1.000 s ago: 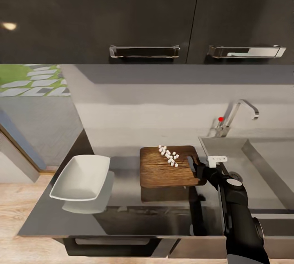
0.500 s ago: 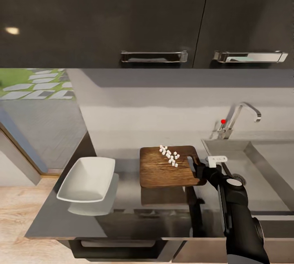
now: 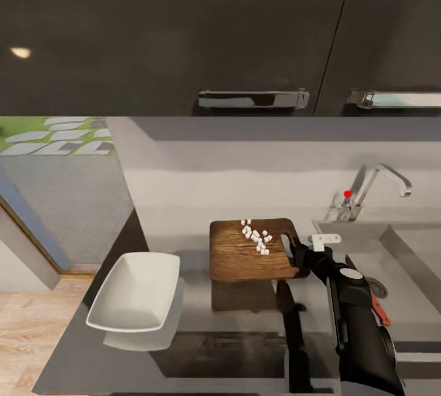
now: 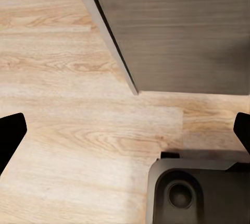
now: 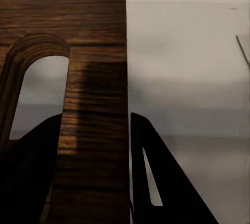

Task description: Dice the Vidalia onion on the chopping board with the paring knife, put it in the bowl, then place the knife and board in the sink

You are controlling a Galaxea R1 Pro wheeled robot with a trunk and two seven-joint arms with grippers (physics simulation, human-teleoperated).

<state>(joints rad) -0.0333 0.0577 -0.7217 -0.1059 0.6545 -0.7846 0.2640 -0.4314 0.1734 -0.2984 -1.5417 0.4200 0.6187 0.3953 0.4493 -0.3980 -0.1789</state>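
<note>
Right gripper (image 3: 293,253) clamping the slot-handle end of the chopping board (image 3: 245,255) at frame centre, board sitting above the grey surface (image 3: 214,316), diced onion (image 3: 257,238) lying on its far half, bowl (image 3: 136,292) resting lower left, sink (image 3: 404,261) lying at right, left gripper (image 4: 125,130) spread wide over the wood floor (image 4: 78,104).

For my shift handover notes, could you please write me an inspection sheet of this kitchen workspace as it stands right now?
Surface: grey countertop, glossy, with reflections.
Job's things: chopping board lifted above the countertop, casting a shadow below; diced onion heaped near its far edge; white bowl to the board's left, with nothing in it; sink to the right with tap. Paring knife: in the sink.
Clutter: nothing seen.
End effectors: right end effector shut on the board's handle end; left end effector open over wood floor.
Cables: nothing seen.
Surroundings: dark upper cabinets, pale wall, window at left.
</note>
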